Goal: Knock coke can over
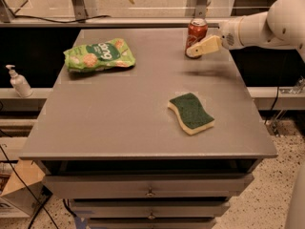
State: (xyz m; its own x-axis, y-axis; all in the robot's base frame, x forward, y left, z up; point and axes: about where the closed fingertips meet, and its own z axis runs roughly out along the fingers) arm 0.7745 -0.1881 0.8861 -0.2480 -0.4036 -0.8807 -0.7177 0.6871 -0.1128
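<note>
The coke can [196,34] is red with a silver top and stands upright at the far right of the grey table [119,113]. My gripper [192,52] comes in from the right on a white arm. Its tan fingers [205,46] point left and down, and their tip lies at the lower left side of the can, in front of it. The can's base is partly hidden by the fingers.
A green snack bag [99,55] lies at the far left of the table. A green and yellow sponge [191,112] lies right of centre. A soap dispenser [18,82] stands on a ledge left of the table. Drawers sit below the front edge.
</note>
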